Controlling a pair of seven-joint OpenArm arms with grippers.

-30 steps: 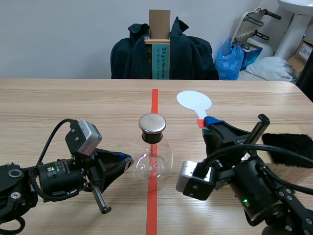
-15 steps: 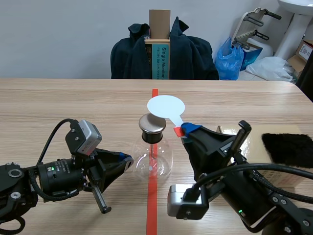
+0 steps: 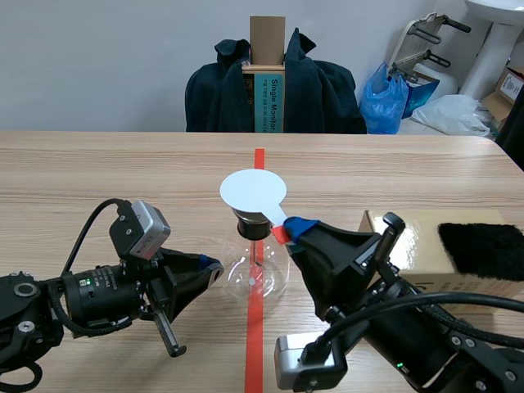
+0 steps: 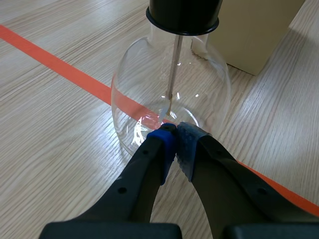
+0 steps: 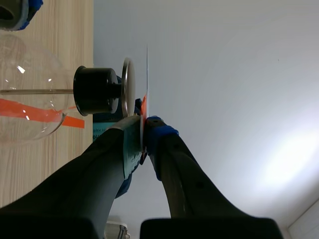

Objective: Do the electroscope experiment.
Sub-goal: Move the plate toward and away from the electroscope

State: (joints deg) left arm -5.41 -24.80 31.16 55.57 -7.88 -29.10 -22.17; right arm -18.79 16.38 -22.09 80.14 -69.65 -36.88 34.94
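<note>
White disc (image 3: 253, 191), pinched in the right gripper (image 5: 143, 122), hovers just off the electroscope cap (image 5: 127, 89); next, judged: touch it down gently; left gripper (image 4: 175, 130) closed, empty.

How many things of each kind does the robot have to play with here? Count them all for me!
Glass flask with a metal top: 1
White round paddle: 1
Cardboard box: 1
Black fuzzy cloth: 1
Total: 4
</note>
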